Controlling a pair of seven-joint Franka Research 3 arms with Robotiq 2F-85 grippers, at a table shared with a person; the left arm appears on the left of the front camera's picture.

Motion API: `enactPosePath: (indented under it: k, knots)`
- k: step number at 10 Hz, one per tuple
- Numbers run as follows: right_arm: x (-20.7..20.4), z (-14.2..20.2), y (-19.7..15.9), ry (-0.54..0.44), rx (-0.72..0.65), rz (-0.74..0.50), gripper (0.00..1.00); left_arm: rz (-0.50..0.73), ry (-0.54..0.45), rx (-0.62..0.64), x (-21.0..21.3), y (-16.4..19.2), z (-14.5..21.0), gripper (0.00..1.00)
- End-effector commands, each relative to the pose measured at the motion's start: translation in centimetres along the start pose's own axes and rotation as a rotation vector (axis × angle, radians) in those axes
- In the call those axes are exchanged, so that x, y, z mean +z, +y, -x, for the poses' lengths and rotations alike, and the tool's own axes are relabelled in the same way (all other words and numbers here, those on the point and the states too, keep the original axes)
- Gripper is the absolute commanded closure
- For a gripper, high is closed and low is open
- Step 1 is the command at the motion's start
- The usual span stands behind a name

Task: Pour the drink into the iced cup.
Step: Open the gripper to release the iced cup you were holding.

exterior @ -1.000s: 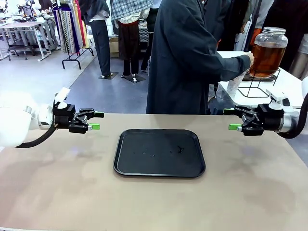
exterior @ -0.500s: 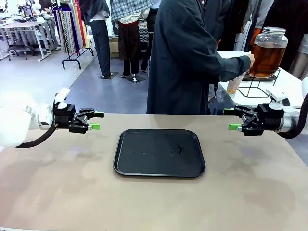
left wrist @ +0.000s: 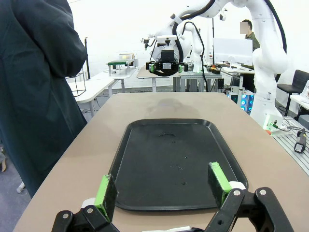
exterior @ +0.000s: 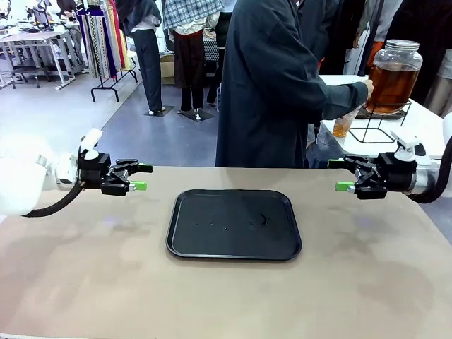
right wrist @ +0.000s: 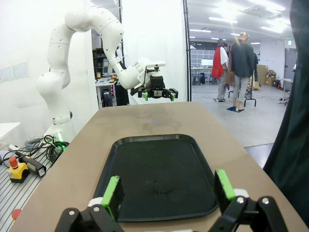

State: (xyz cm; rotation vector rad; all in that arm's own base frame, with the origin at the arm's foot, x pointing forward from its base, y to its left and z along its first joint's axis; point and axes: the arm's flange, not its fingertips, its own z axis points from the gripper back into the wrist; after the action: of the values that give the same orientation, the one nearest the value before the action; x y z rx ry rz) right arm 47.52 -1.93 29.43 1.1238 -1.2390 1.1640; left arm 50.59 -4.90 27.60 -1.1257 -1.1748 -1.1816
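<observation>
The drink [exterior: 393, 83] is amber liquid in a large clear jar with a metal lid, on a wire stand on a white table behind mine. A person in a dark coat [exterior: 272, 85] has a hand [exterior: 364, 87] at the jar's spigot. Below that hand stands the cup [exterior: 344, 126], partly filled with amber liquid; ice is too small to make out. My left gripper [exterior: 141, 177] [left wrist: 161, 186] hovers open left of the black tray [exterior: 176, 236], holding nothing. My right gripper [exterior: 338, 174] [right wrist: 167, 189] hovers open to the tray's right, also holding nothing.
The tray [left wrist: 145, 125] [right wrist: 116, 145] lies mid-table, bare except for a few drops. The beige tabletop [exterior: 226, 296] spreads around it. The person stands at the far edge, turned toward the jar. Clothes racks [exterior: 106, 42] stand further back.
The cup under the spigot has gone from clear to amber as liquid rises in it. Both arms have stayed still.
</observation>
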Motion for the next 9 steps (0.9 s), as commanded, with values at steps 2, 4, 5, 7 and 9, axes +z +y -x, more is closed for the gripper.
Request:
enactPosePath:
  k: [2,4,5,7,9]
  knots:
    - [-0.19,-0.4,0.02,0.0,0.008,-0.001,0.0,-0.002,0.0,-0.002,0.04,-0.14,-0.17,0.0]
    - [-0.19,-0.4,0.02,0.0,0.008,-0.001,0.0,-0.002,0.0,-0.002,0.04,-0.14,-0.17,0.0]
    - [-0.19,-0.4,0.02,0.0,0.008,-0.001,0.0,-0.002,0.0,-0.002,0.04,-0.14,-0.17,0.0]
    - [-0.19,-0.4,0.02,0.0,0.008,-0.001,0.0,-0.002,0.0,-0.002,0.04,-0.14,-0.17,0.0]
    - [-0.19,-0.4,0.02,0.0,0.008,-0.001,0.0,-0.002,0.0,-0.002,0.04,-0.14,-0.17,0.0]
